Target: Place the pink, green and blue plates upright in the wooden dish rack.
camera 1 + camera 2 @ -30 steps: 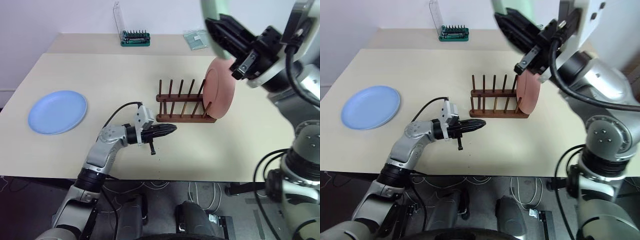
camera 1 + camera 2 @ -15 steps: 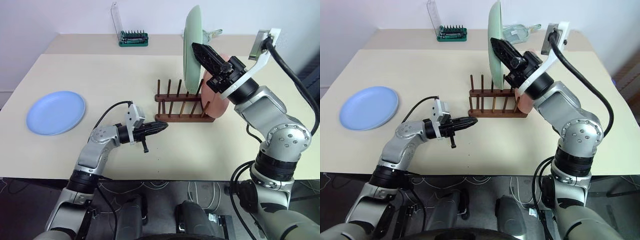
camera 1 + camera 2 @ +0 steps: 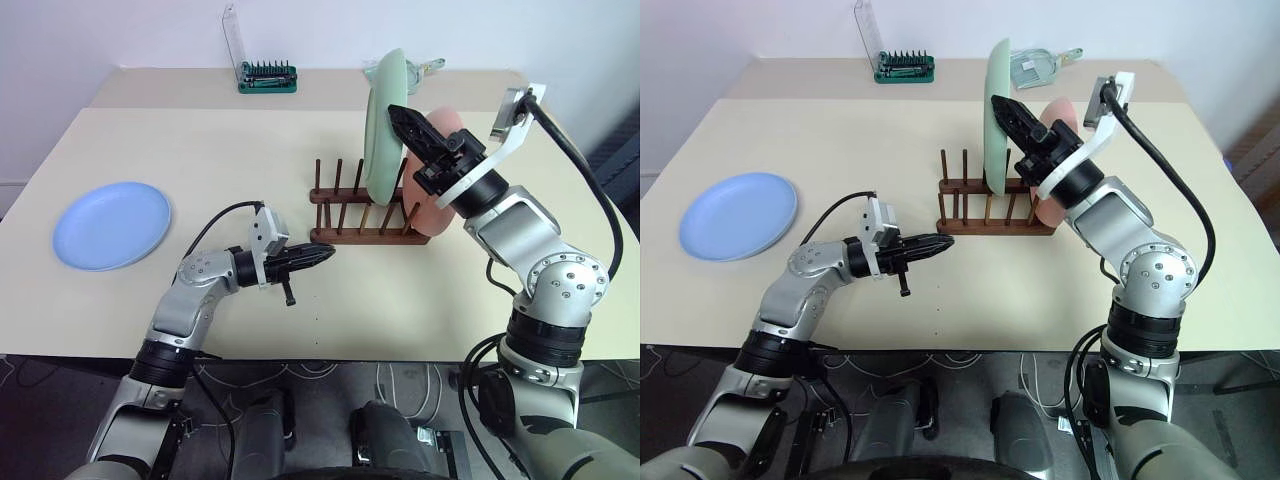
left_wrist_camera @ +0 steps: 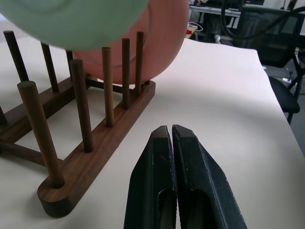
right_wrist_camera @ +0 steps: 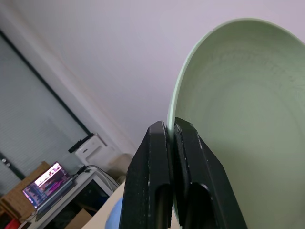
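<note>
- Pinching the rim of the green plate [image 3: 382, 125], the right hand [image 3: 398, 118] holds it upright on edge above the wooden dish rack [image 3: 368, 212], its black fingers closed tight on the plate's edge (the right wrist view shows the rim clamped between them).
- The green plate's lower edge hangs over the middle pegs of the rack; whether it already touches a rail or a peg cannot be told.
- The pink plate [image 3: 447, 170] stands upright in the rack's end slot on the robot's right, just behind the right hand and partly covered by it and by the green plate.
- The left hand [image 3: 326, 254] lies low over the tabletop [image 3: 180, 150], pointing toward the near left end of the rack and stopping just short of it, its fingers pressed together on nothing.
- The blue plate [image 3: 112, 224] lies flat on the tabletop well to the left, apart from both hands and from the rack.
- In the left wrist view the green plate is cut off by the frame, and the pink plate's base is screened by the pegs.
- A green tool-bit holder [image 3: 270, 78] sits at the far edge of the tabletop; a clear item beside the green plate's top edge is too hidden to name.
</note>
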`<state>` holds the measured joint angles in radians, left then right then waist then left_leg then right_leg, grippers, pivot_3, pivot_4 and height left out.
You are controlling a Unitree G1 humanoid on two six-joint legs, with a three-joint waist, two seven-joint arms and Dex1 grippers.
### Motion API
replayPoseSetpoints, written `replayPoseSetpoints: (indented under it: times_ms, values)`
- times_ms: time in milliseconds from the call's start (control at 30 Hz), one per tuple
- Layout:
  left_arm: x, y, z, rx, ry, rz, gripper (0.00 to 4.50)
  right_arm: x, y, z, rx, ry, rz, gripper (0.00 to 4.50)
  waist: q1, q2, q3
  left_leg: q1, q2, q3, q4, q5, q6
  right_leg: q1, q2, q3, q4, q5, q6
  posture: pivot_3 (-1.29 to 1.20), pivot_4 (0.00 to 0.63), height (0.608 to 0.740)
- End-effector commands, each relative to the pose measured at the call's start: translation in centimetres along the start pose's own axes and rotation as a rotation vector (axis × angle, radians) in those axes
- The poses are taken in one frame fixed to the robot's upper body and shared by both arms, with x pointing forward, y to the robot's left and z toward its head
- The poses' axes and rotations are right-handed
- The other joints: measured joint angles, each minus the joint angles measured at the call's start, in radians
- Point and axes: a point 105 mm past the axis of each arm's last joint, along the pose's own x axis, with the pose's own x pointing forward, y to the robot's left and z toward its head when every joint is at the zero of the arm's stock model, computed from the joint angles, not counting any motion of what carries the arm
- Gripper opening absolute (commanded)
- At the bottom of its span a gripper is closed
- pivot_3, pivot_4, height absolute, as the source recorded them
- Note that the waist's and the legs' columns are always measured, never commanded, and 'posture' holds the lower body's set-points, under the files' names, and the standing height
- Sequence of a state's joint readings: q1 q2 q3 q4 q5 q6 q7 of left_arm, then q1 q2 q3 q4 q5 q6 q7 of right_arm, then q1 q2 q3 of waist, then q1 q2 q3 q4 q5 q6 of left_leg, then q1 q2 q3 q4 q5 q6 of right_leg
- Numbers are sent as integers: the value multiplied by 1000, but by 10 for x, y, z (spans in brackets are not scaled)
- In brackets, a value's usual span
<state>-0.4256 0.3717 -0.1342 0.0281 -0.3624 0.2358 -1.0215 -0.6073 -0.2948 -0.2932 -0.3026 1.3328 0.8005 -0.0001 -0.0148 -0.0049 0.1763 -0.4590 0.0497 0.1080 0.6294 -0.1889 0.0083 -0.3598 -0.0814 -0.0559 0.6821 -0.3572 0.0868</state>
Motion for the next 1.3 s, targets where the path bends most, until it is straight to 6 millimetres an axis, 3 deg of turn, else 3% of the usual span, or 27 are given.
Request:
replayPoseSetpoints:
  times_ms: [33, 500, 600, 833, 1300]
  values:
    - [-2, -2, 9, 23, -27, -6, 88, -5, 2, 10, 4, -36, 28, 33, 0, 0, 0, 0, 0, 0, 0, 0, 0, 0, 0, 0, 0, 0, 0, 0, 150, 732]
    - [-2, -1, 4, 21, -24, -9, 88, -7, -19, -3, 84, -1, -55, 33, -1, 0, 0, 0, 0, 0, 0, -1, 1, 0, 0, 0, 0, 0, 0, 0, 150, 732]
    - [-2, -1, 2, 21, -24, -10, 88, -8, -19, -4, 83, 2, -60, 952, -1, 0, 0, 0, 0, 0, 0, -1, 1, 0, 0, 0, 0, 0, 0, 0, 150, 732]
    - [-1, -2, -1, 20, -26, -16, 88, -7, -17, -3, 68, -1, -62, 4390, -1, 0, 0, 0, 0, 0, 0, -1, 1, 0, 0, 0, 0, 0, 0, 0, 150, 732]
    - [-2, -1, -2, 18, -28, -13, 88, -1, 14, 22, -138, -14, -12, 4457, 0, 0, 0, 0, 0, 0, -1, -1, 1, -1, -1, 0, 0, 0, 0, 0, 150, 732]
